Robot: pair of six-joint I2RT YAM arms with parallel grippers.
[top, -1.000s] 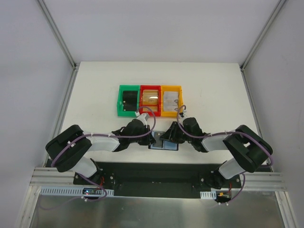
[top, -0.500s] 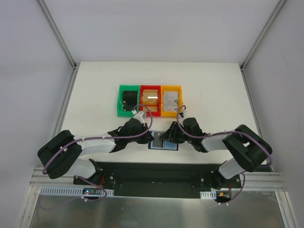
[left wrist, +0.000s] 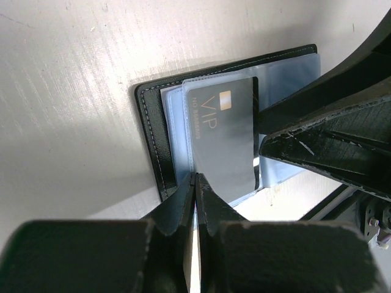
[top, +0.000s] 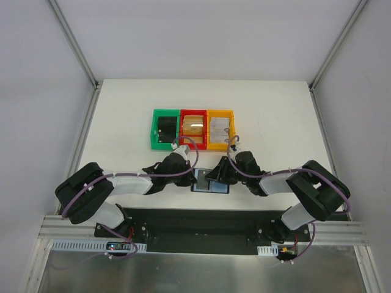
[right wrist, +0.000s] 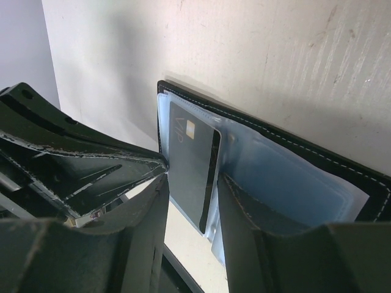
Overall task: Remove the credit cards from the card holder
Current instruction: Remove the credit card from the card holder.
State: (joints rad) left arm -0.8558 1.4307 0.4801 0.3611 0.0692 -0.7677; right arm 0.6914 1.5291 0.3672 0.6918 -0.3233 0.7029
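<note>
One card holder lies open on the white table, near its front edge and between the two wrists. One dark grey VIP card sits in it, inside a clear sleeve over the bluish panel. Behind the holder stand three bins side by side. The green bin holds two flat black cards, the red bin holds two tan-gold cards, and the yellow bin holds two pale cards.

Both arms reach low over the table and bend inward, so the wrists almost meet at the holder. The left gripper has its fingers pressed flat together, with the tips at the sleeve's near edge. Whether they pinch the plastic cannot be told. The right gripper points down at the holder with its jaws parted, both fingertips by the black-striped long side of the VIP card. Whether they squeeze the card cannot be told.
</note>
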